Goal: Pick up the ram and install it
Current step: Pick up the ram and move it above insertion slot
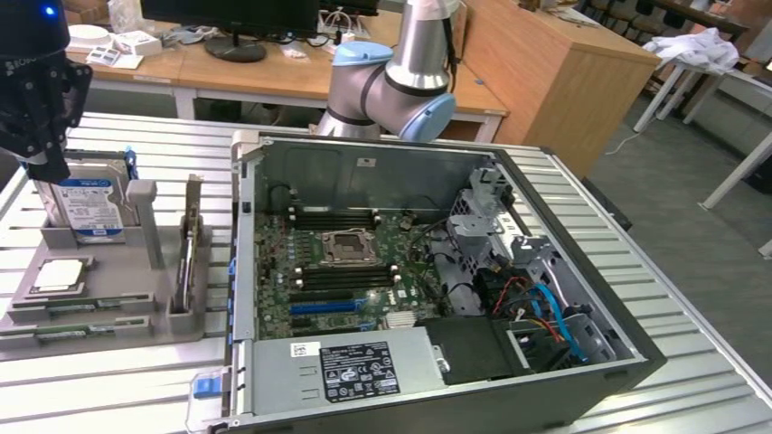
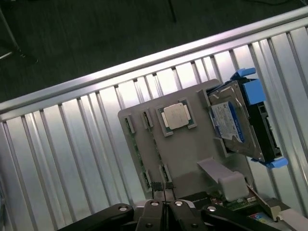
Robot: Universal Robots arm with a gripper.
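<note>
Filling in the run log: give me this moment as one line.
stage: pre-grasp | fingers: shut, empty, above tray | ram: in tray, untouched | computer case: open

A metal table [image 1: 108, 384] with long ribs across its top carried everything. Two things rested directly on it. On the exterior view's left lay a grey tray [image 1: 121, 276], flat on the ribs. Just beside it, toward the exterior view's right, an open computer case [image 1: 362, 167] lay on its side with the open face turned up. Whether tray and case touched, I could not tell. Bare ribs showed around both.
</note>
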